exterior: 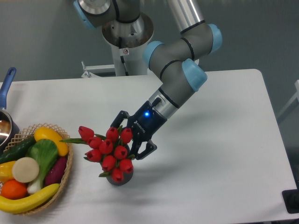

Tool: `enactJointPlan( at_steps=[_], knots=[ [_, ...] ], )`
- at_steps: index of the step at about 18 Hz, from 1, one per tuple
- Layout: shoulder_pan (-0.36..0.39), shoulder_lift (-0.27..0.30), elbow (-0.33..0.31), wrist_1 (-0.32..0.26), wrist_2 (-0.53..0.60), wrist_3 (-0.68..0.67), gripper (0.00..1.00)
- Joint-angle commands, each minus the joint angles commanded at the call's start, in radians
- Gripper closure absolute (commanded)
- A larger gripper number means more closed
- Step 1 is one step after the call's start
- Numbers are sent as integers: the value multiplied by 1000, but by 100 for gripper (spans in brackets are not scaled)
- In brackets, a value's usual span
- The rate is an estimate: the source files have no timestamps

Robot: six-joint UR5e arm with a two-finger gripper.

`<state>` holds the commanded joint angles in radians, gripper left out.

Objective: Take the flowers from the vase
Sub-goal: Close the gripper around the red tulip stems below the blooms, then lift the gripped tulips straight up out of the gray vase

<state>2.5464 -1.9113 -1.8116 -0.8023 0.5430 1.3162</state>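
Flowers point(110, 151) stood in the vase point(120, 178); the gripper point(133, 139) straddled them wide open, holding nothing; closing seemed next

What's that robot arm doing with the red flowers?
The grey and blue robot arm has its black two-finger tool open right at the bunch of red tulip buds with green leaves. One finger is behind the bunch and the other is on its right side. The flowers stand in the small dark grey vase on the white table; they are not lifted yet. A woven wicker basket of colourful toy fruit and vegetables sits off to one side.
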Motion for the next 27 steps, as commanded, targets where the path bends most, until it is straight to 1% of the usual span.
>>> enactJointPlan(
  at_steps=[3, 11, 14, 17, 18, 19, 21, 24, 27],
  knots=[
    [2, 0, 2, 0, 0, -2, 51],
    [6, 11, 2, 0, -3, -5, 52],
    [11, 15, 3, 0, -27, -49, 52],
    [14, 41, 11, 0, -78, -92, 52],
    [14, 44, 12, 0, -78, -98, 52],
    [14, 44, 12, 0, -78, -98, 55],
    [14, 44, 11, 0, -80, -100, 57],
    [15, 48, 11, 0, -80, -100, 56],
    [15, 70, 17, 0, -81, -143, 57]
  ],
)
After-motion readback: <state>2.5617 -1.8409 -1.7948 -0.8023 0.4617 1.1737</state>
